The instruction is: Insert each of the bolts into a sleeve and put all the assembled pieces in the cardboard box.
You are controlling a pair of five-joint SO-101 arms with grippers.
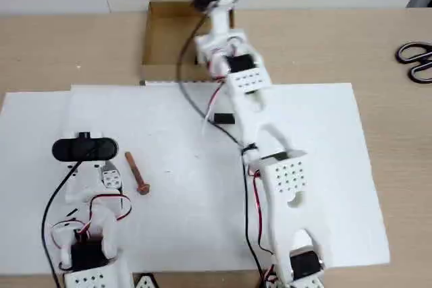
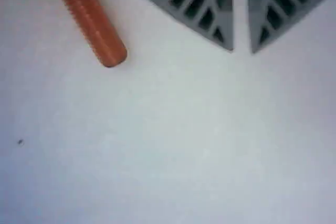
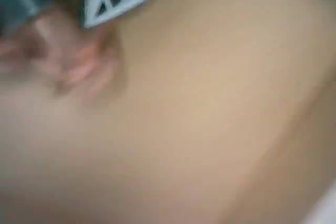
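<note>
An orange bolt (image 1: 137, 173) lies on the white sheet (image 1: 182, 220), just right of my left gripper (image 1: 106, 170). In the left wrist view the bolt's threaded end (image 2: 92, 22) rests beside my left gripper (image 2: 241, 50). Its grey fingers (image 2: 210, 9) stand shut with only a thin slit between them and nothing held. The right arm stretches to the cardboard box (image 1: 158, 38) at the table's back, with my right gripper (image 1: 216, 18) over its right side. The right wrist view shows the tan box floor (image 3: 210, 103) and a blurred pinkish-orange piece (image 3: 73, 64) close to the gripper.
Black-handled scissors (image 1: 415, 62) lie at the table's far right edge. The white sheet covers the middle of the wooden table (image 1: 61, 45). Cables (image 1: 196, 99) trail from the right arm across the sheet.
</note>
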